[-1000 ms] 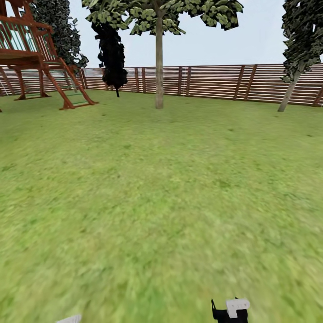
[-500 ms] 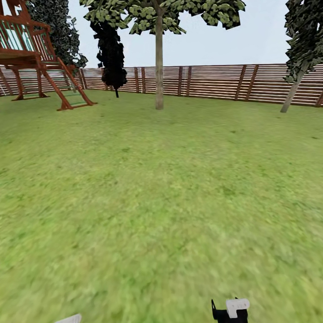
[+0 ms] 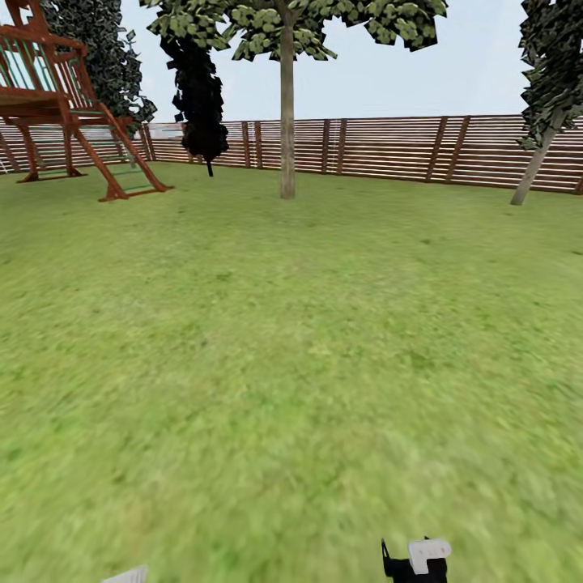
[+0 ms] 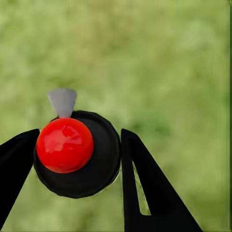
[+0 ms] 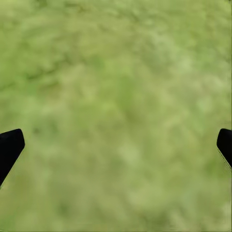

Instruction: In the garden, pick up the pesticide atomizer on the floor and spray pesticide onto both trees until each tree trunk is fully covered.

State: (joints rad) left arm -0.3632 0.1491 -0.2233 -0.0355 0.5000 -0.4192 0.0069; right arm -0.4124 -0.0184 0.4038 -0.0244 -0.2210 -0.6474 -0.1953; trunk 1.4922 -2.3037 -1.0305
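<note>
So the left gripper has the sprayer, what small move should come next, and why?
Probably keep rolling forward toward the straight tree trunk. The left gripper is shut on the sprayer, but a wide stretch of lawn separates the robot from that trunk.

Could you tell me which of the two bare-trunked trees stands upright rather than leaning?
The tree at centre stands straight; the right-edge tree leans.
</note>
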